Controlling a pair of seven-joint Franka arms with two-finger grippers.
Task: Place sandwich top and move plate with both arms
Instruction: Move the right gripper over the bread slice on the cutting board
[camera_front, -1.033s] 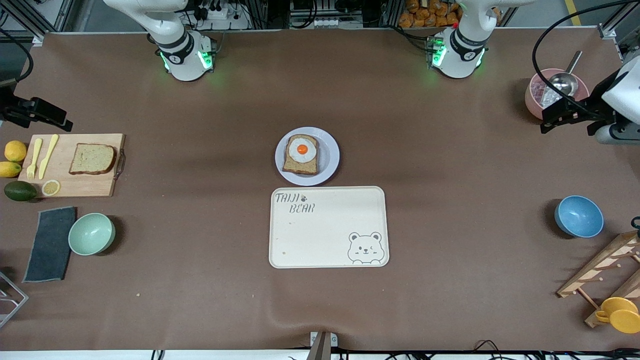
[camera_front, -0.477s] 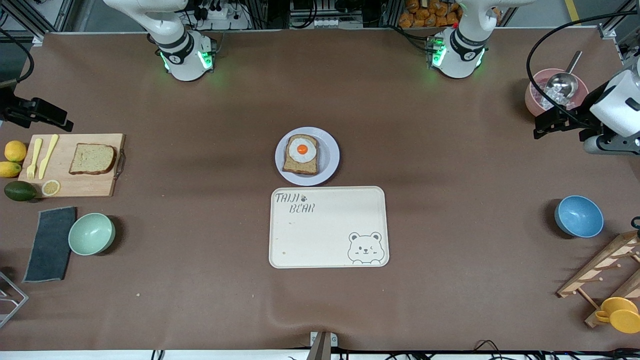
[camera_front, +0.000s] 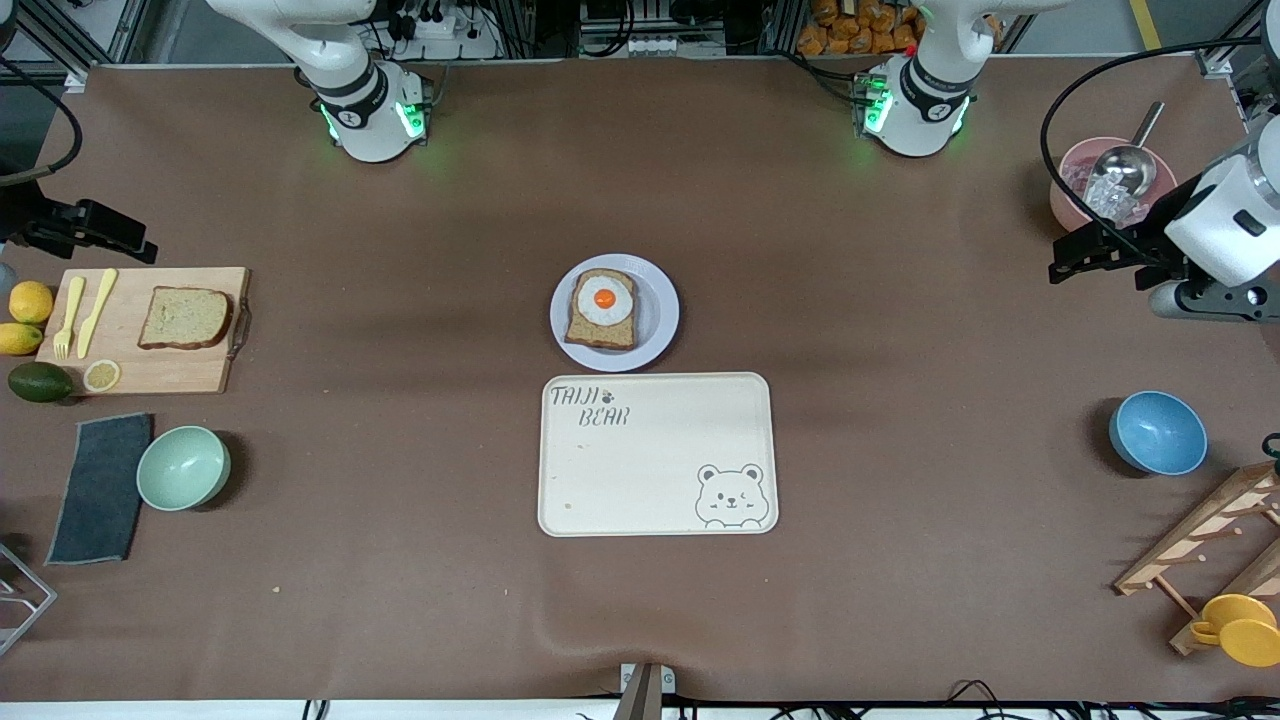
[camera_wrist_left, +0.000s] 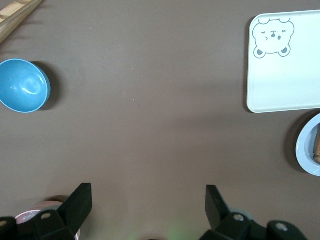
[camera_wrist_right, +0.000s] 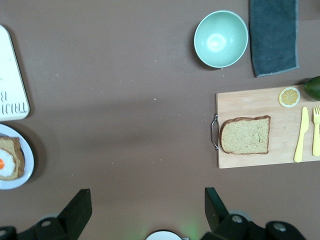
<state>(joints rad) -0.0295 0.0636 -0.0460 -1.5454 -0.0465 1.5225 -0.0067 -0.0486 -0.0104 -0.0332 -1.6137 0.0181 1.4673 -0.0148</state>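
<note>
We're at the start: both grippers wide, empty. Sandwich top (camera_wrist_right: 245, 135) lies on the board under our right gripper (camera_wrist_right: 145, 207); plate (camera_front: 660, 325) sits mid-table, well apart from left gripper (camera_wrist_left: 147, 207). Next, we judge, right drops to pinch the slice.

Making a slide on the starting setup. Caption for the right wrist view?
Open right gripper over bare table, with the sandwich top untouched on its cutting board.
</note>
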